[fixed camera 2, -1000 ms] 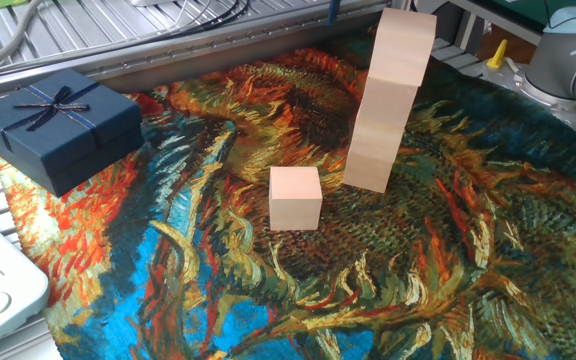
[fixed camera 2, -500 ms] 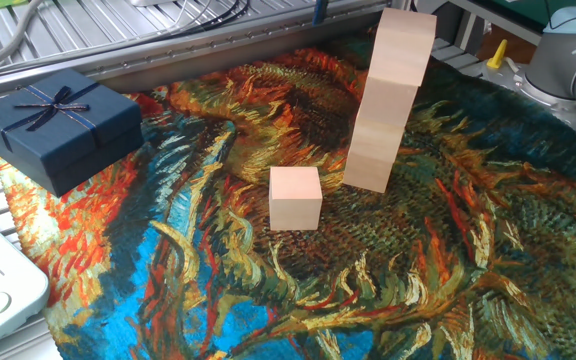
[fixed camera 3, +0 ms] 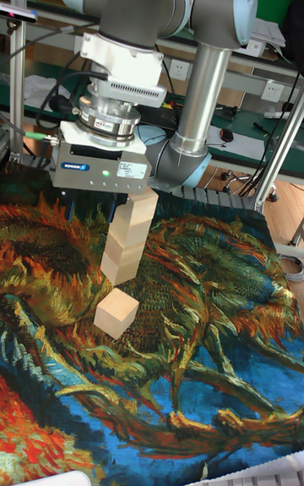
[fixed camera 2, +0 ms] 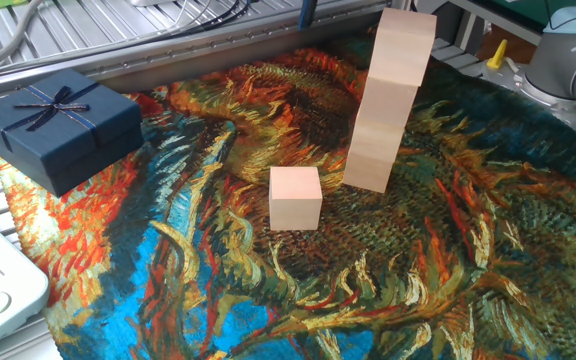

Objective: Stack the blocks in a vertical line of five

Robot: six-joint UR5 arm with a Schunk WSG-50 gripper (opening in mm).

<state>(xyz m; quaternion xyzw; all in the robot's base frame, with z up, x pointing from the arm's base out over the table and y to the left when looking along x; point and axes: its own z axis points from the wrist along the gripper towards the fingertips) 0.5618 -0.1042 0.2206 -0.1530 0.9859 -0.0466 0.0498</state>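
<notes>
tilted stack of blocks (fixed camera 2: 389, 100) stands; lone block (fixed camera 2: 295, 198) at its 8 o'clock; pincer (fixed camera 3: 100, 197) state: open.

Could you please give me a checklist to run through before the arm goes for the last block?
1. Loose block free to grasp: ok. It sits alone on the cloth, apart from the stack.
2. Stack upright: ok. It looks four blocks high.
3. Stack squarely aligned: cannot tell. It seems to lean in both views, which may be perspective.
4. Gripper open and empty: ok. Its fingers are spread apart below the body, which hangs by the stack's top.
5. Gift box out of the way: ok. It is at the cloth's far left edge.
</notes>
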